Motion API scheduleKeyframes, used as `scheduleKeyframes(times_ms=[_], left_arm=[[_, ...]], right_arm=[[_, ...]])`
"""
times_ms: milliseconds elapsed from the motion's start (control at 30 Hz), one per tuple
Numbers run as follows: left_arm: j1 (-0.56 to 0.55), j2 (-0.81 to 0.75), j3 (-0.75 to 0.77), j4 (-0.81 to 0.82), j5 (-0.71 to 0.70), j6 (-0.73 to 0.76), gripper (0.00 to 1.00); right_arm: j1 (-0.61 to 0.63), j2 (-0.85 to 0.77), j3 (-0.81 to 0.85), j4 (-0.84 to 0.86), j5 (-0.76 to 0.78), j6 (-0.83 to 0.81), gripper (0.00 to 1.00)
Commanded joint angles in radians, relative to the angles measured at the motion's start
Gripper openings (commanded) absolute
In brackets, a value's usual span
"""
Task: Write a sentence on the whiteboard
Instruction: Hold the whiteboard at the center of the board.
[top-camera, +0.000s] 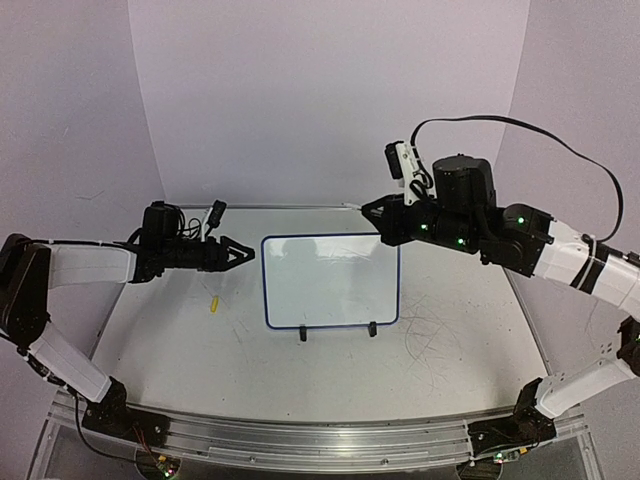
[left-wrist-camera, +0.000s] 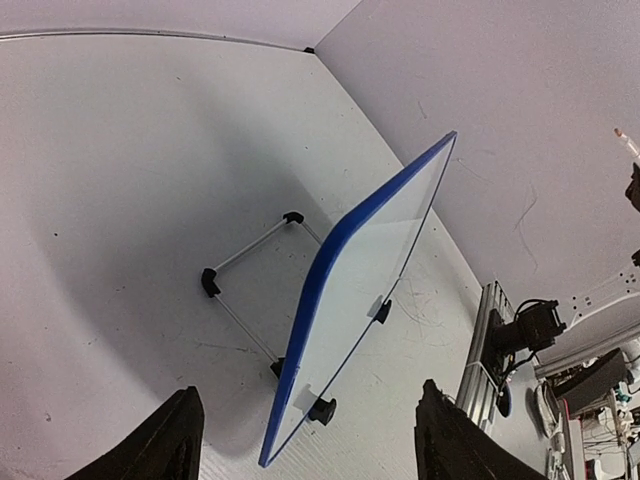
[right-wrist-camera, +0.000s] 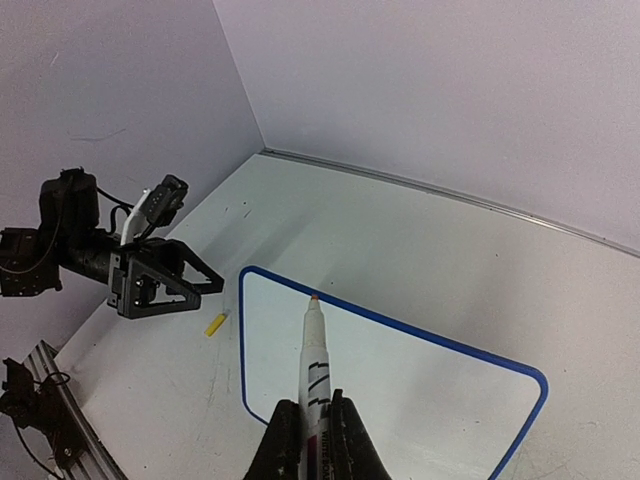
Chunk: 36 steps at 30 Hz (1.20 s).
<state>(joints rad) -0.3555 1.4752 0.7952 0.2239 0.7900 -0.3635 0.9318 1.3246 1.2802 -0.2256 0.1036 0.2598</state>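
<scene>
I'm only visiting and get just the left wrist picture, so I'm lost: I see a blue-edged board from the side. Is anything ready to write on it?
Observer: Yes. The right end effector is shut on a marker, its tip near the board's top edge. I cannot tell whether it touches.
Visitor: Is anything written there?
Observer: From above, the board's face shows only faint streaks. I can read no words.
Visitor: Is anything else lying about?
Observer: A small yellow piece lies on the table, on the left arm's side of the board.
</scene>
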Motion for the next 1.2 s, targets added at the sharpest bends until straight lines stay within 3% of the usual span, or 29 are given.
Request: scheduleKeyframes(times_ms=[0, 533, 900, 1167], left_arm=[[-0.034, 0.040, 0.059, 0.039, -0.044, 0.046, 0.73], [-0.053, 0.142, 0.062, 0.166, 0.089, 0.010, 0.65], [-0.054, 0.233, 0.050, 0.400, 0.189, -0.091, 0.42], [-0.050, 0.254, 0.037, 0.440, 0.243, -0.083, 0.30]], right_arm=[[0.002, 0.026, 0.067, 0.045, -0.039, -0.027, 0.00], [0.050, 0.155, 0.131, 0.106, -0.134, 0.005, 0.00], [0.087, 0.263, 0.172, 0.115, -0.137, 0.000, 0.00], [0.112, 0.317, 0.198, 0.114, -0.124, -0.004, 0.00]])
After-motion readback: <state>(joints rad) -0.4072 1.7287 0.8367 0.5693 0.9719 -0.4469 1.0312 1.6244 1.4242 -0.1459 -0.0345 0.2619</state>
